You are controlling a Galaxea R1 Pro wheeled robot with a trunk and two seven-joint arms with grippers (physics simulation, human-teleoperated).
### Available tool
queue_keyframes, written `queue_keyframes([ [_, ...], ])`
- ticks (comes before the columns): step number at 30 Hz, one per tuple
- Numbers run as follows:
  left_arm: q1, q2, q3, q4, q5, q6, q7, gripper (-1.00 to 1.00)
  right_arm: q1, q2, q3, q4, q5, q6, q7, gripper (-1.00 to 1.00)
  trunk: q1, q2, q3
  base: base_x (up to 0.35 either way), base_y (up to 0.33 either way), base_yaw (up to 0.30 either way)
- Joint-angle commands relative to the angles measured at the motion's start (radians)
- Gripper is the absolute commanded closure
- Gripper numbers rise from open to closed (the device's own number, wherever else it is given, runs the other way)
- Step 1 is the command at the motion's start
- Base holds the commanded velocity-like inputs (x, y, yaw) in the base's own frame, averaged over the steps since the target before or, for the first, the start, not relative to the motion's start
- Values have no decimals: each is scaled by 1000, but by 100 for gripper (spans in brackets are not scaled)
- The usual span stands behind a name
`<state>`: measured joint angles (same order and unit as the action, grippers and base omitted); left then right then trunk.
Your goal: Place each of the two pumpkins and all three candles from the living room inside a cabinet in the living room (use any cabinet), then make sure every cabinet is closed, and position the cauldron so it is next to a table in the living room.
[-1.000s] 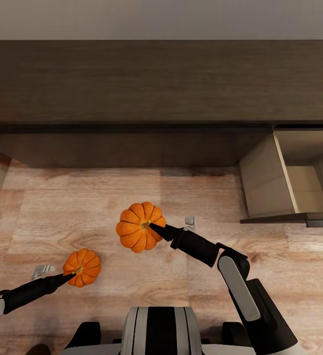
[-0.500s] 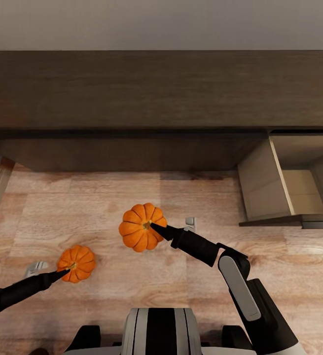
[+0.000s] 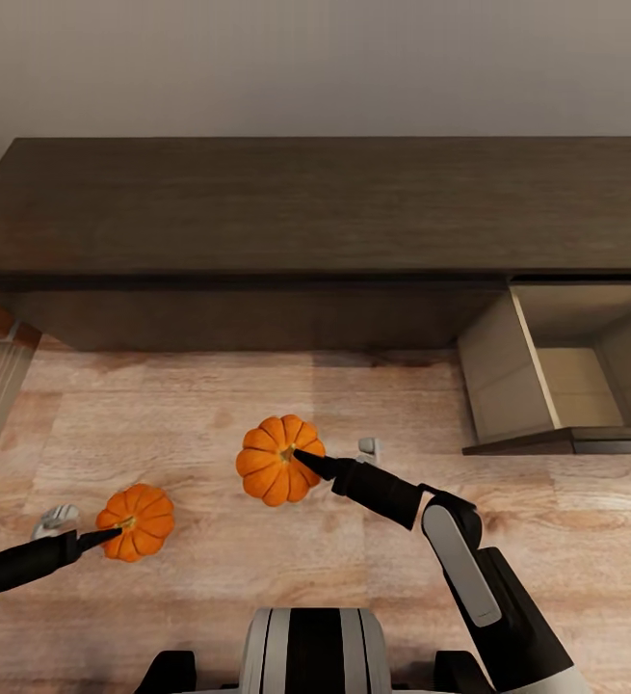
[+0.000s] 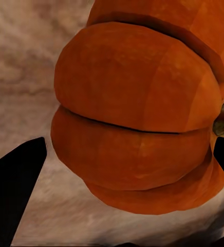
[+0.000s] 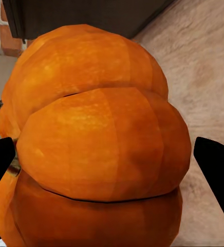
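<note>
- Plank floor (image 3: 209, 405); long dark cabinet (image 3: 286, 222) against the wall, one drawer (image 3: 556, 386) pulled open at right, pale inside.
- Left gripper (image 3: 115, 530) fingers pinch a pumpkin (image 3: 138, 521), held above floor; orange ribs between black fingers (image 4: 14, 180).
- Right gripper (image 3: 301, 455) fingers clamp the second pumpkin (image 3: 278, 460), near mid-floor, short of the drawer.

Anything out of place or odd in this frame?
Only the cabinet: its drawer at the right end stands pulled open, empty as far as visible. Both pumpkins look intact, one at each gripper.
</note>
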<state>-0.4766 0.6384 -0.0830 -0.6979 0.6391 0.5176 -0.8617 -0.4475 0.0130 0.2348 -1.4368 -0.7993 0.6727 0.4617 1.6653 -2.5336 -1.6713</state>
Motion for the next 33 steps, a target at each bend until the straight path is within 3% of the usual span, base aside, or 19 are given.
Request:
queue_keyframes([
  [1,0,7,-4,-5,10,31,1,100,0,1,-2,0,-3,23,-4,100,-1,0,3,0,0,0],
  [4,0,22,-4,-27,10,91,1,100,0,0,0,-1,-2,58,-52,100,-2,1,15,0,0,0],
  [10,-1,35,-3,-47,11,147,0,100,0,-2,8,-3,-4,76,-166,100,-5,2,38,0,0,0],
  [13,-4,51,-3,-86,10,289,0,100,0,-1,10,-5,-2,83,-207,100,-6,3,50,0,0,0],
  [16,-6,60,-3,-110,10,359,0,100,0,-2,15,-9,0,83,-221,100,-7,4,61,0,0,0],
  [21,-6,64,2,-113,15,398,-2,100,0,-3,22,-17,0,83,-224,100,-10,5,81,0,0,0],
  [25,-7,64,29,-116,15,441,-2,100,0,-2,23,-11,0,81,-224,100,-11,6,96,0,0,0],
  [33,-7,59,46,-117,9,454,0,100,0,0,46,-6,-2,85,-230,100,-15,7,127,0,0,0],
])
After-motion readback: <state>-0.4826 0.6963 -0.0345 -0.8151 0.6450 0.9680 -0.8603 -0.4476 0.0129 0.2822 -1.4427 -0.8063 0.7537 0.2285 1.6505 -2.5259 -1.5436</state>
